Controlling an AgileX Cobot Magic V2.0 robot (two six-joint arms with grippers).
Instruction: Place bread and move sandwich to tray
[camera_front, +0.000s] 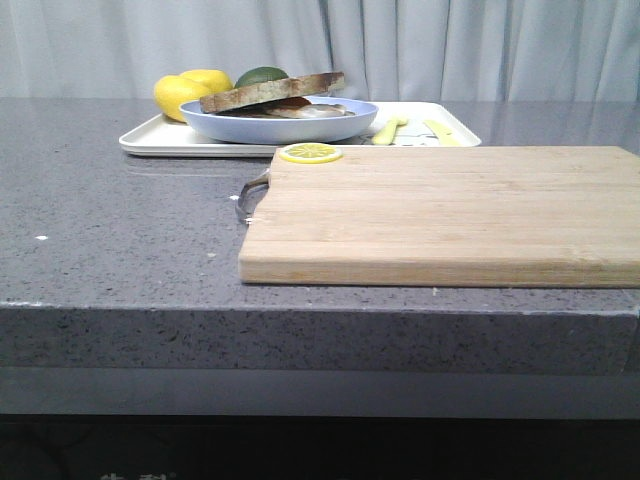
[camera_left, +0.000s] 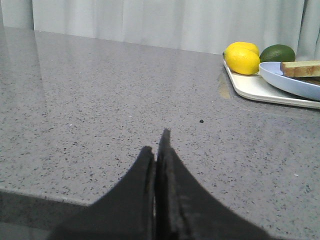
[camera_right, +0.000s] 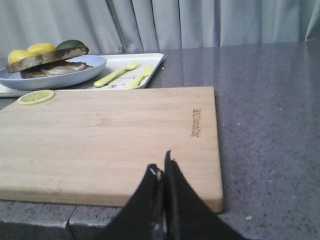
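Note:
The bread (camera_front: 272, 91), a brown-crusted slice, lies tilted on top of the sandwich's white fried egg (camera_front: 312, 111) in the pale blue plate (camera_front: 280, 128). The plate stands on the white tray (camera_front: 160, 140) at the back of the counter. The bread also shows in the left wrist view (camera_left: 302, 68) and in the right wrist view (camera_right: 47, 57). My left gripper (camera_left: 156, 145) is shut and empty, low over bare grey counter, well short of the tray (camera_left: 252, 89). My right gripper (camera_right: 161, 167) is shut and empty at the near edge of the cutting board (camera_right: 110, 135). Neither gripper shows in the front view.
A wooden cutting board (camera_front: 450, 215) with a metal handle (camera_front: 250, 197) fills the middle right, a lemon slice (camera_front: 309, 153) on its far left corner. Two lemons (camera_front: 185, 92) and a green fruit (camera_front: 262, 75) sit behind the plate. A yellow fork (camera_right: 116, 74) and knife (camera_right: 139, 76) lie on the tray.

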